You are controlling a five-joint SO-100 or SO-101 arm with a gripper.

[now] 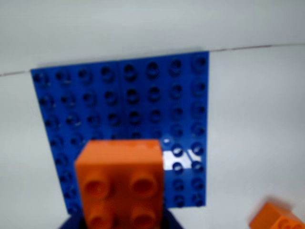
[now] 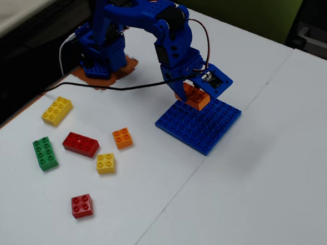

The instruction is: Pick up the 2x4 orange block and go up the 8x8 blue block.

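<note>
My gripper [image 2: 194, 95] is shut on the 2x4 orange block [image 2: 195, 96]. It holds the block over the far left edge of the 8x8 blue block [image 2: 202, 125]. I cannot tell whether the two touch. In the wrist view the orange block [image 1: 120, 179] fills the lower middle, studs toward the camera, its lower part cut off. Dark blue jaw tips show on either side of it at the bottom edge, around my gripper [image 1: 121, 224]. The blue baseplate [image 1: 143, 95] lies flat beyond and under the block.
Loose bricks lie left of the plate: orange 2x2 [image 2: 122, 137], yellow 2x2 [image 2: 105, 163], red 2x4 [image 2: 80, 144], green 2x4 [image 2: 45, 153], yellow 2x4 [image 2: 57, 110], red 2x2 [image 2: 82, 205]. An orange brick corner [image 1: 279, 218] shows in the wrist view. A black cable [image 2: 99, 87] crosses near the arm base [image 2: 100, 63].
</note>
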